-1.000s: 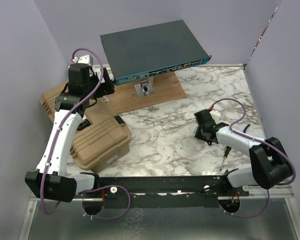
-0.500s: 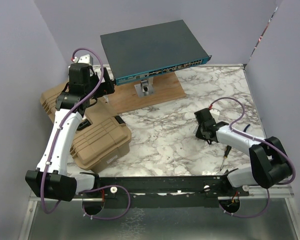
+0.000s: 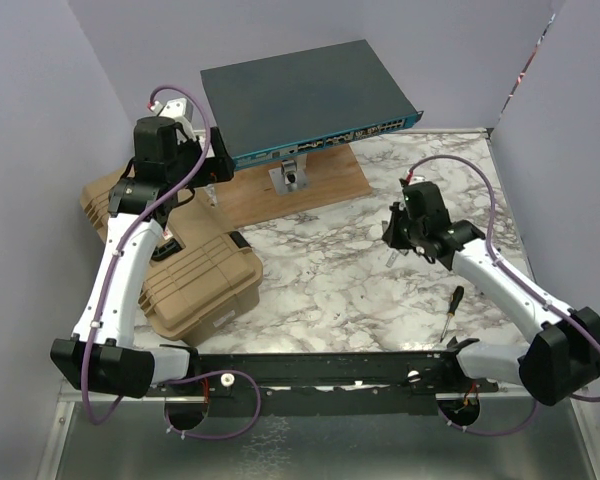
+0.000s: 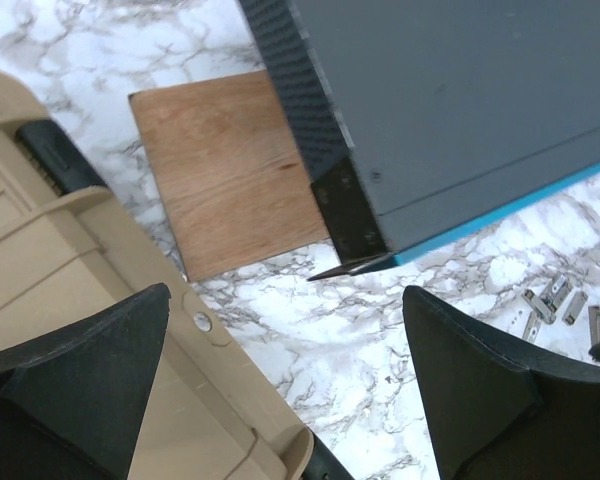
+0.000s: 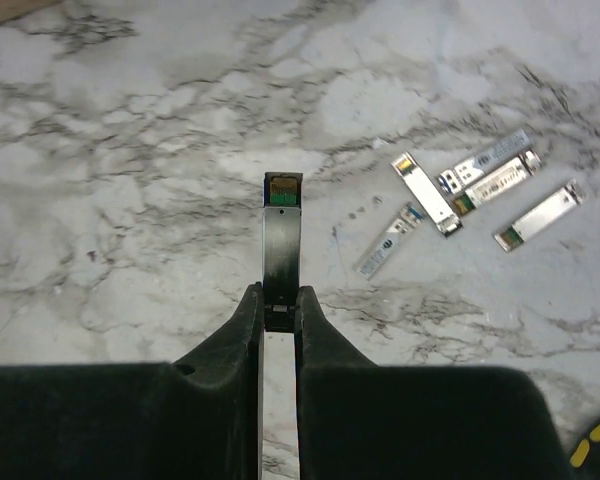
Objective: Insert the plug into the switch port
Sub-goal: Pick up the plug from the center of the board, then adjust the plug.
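The switch [image 3: 300,95] is a flat dark grey box with a thin teal front face, propped at the back on a wooden board [image 3: 315,190]. In the left wrist view its left front corner [image 4: 360,215] shows above the marble. My left gripper [image 4: 285,370] is open and empty, hovering beside that corner over the edge of the tan case. My right gripper [image 5: 278,305] is shut on the latch end of the plug [image 5: 282,235], a slim metal module that points forward above the table. In the top view the right gripper [image 3: 395,240] hangs at mid-right, well short of the switch.
Several loose metal modules [image 5: 460,190] lie on the marble to the right of the held plug. A tan ribbed case [image 3: 195,280] fills the left side. A screwdriver [image 3: 450,312] lies near the right arm. A metal bracket [image 3: 290,178] stands on the board.
The right gripper closed on the plug and rose off the table, swinging back toward the switch. The left gripper shifted slightly toward the switch's corner and stayed open.
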